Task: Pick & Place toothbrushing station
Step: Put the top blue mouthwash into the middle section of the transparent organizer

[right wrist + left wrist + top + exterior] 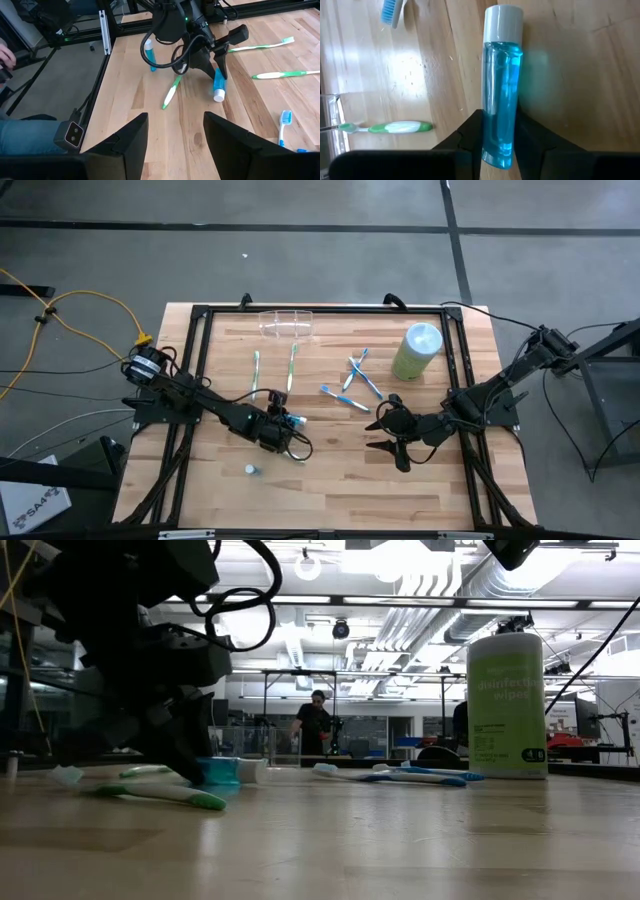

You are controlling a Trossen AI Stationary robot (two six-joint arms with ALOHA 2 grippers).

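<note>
The left end effector (283,426) sits low on the pale wooden plank table (330,490), its two dark fingers clamped on the base end of a small clear bottle of blue liquid with a white cap (501,85), which lies on its side. In the low view that bottle shows only as a blue patch and a white cap half hidden behind the dark arm. A green and white toothbrush (171,92) lies just beside the bottle, and a second small bottle of blue liquid with a white cap stands nearer the front edge than the held one. The right end effector (392,432) hovers well to the right of the bottle, its fingers spread apart and holding nothing. Farther back than the bottle lie two long green toothbrushes (256,369), side by side, and several blue and white toothbrushes (358,376) crossing one another. Beyond those blue brushes stands a light green cylindrical canister with a pale lid (507,705); its label reads "disinfecting wipes", the smaller print being illegible. The toothbrushing station (287,323), a low clear plastic holder, stands at the far edge, well apart from the bottle, its outline faint against the wood. People (314,727) stand in the room beyond the table
</note>
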